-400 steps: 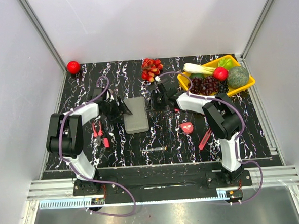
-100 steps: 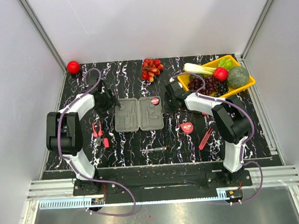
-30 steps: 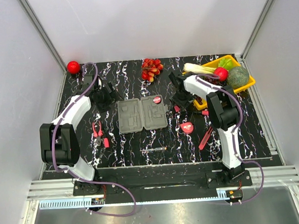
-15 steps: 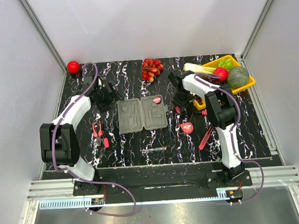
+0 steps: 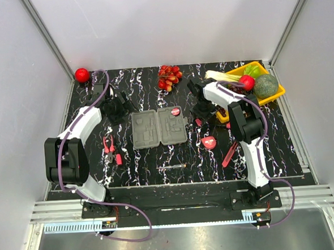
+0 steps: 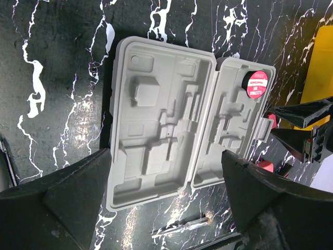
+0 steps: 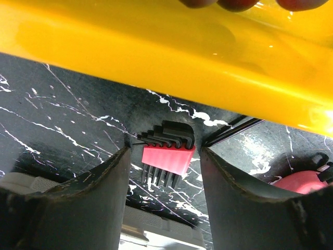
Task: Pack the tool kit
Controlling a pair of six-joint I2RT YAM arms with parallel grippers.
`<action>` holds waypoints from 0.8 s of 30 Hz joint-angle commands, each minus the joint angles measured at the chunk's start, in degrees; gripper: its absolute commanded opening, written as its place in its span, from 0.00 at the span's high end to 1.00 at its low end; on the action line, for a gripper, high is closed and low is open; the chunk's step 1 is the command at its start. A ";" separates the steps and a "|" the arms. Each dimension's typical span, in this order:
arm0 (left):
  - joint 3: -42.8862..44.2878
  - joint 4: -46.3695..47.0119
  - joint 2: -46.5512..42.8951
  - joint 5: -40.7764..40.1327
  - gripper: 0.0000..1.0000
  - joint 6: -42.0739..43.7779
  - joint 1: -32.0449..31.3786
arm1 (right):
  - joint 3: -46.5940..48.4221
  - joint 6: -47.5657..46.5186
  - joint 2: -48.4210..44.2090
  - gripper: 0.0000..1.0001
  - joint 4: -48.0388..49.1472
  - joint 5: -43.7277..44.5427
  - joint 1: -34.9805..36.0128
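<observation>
In front of the left pincer (image 6: 166, 156), whose jaws stand wide apart and hold nothing, the grey case (image 6: 161, 130) lies opened flat on the black marbled table (image 6: 52, 78), both moulded halves facing up. A round red-labelled roll (image 6: 255, 84) sits in a corner pocket of the half nearer the right pincer (image 7: 165, 152). That one is open too, its fingers (image 7: 88, 203) set either side of a red hex key set (image 7: 169, 160) on the table; whether they touch it I cannot tell. Just beyond its fingertips runs the yellow tray's wall (image 7: 156, 47), and a red tape measure (image 7: 304, 182) lies beside one finger.
</observation>
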 commanded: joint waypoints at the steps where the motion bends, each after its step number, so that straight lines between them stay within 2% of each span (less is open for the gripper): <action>1: -0.20 2.38 -2.38 1.42 0.09 -0.66 -0.06 | 1.21 0.11 1.94 0.41 -0.72 3.08 0.56; 4: -0.20 2.38 -2.47 1.42 0.09 -0.66 -0.06 | 1.21 0.02 2.38 0.49 -1.24 3.43 0.56; 8: -0.38 2.47 -2.73 1.42 0.09 -0.66 -0.06 | 0.95 -1.29 2.64 0.65 -0.72 3.17 0.56; 14: -0.38 2.99 -2.99 3.43 0.08 -0.04 -0.15 | -1.60 -6.12 -0.60 0.81 5.07 2.47 0.73; 24: -1.08 8.44 -2.91 12.83 0.09 1.80 -3.49 | -5.82 -16.50 -11.05 0.83 11.94 2.64 0.73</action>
